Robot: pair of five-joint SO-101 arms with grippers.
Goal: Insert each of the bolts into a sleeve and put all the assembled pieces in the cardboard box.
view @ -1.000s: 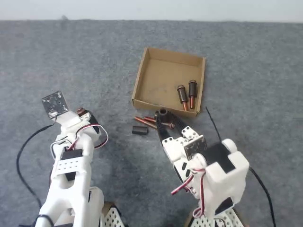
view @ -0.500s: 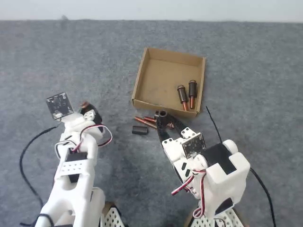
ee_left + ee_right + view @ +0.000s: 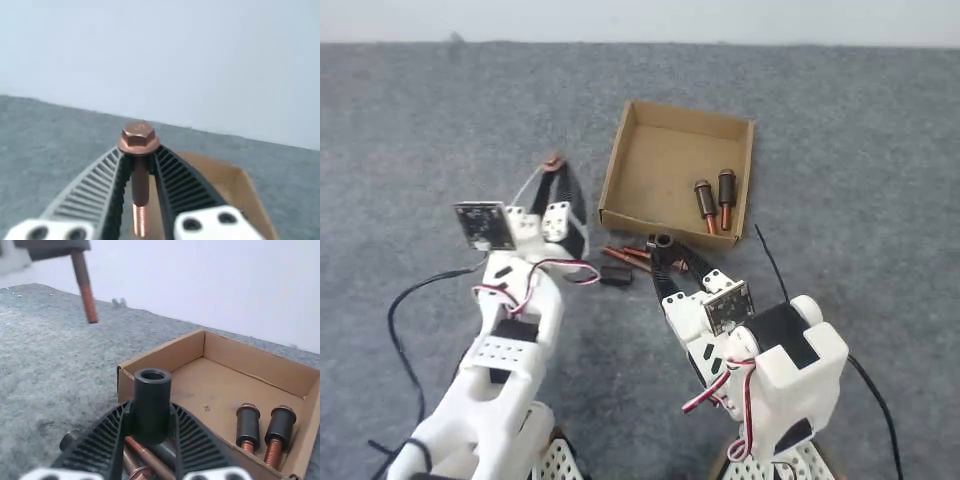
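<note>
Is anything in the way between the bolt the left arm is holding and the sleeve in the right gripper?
Nothing visible. The bolt hangs in open air off to the side of the sleeve, whose open end faces up, uncovered.

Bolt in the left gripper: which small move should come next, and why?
Probably bring the left gripper sideways until the bolt hangs over the sleeve. The right gripper holds the sleeve upright, bore open upward, while the bolt's threaded end points roughly down but hangs off to one side.
</note>
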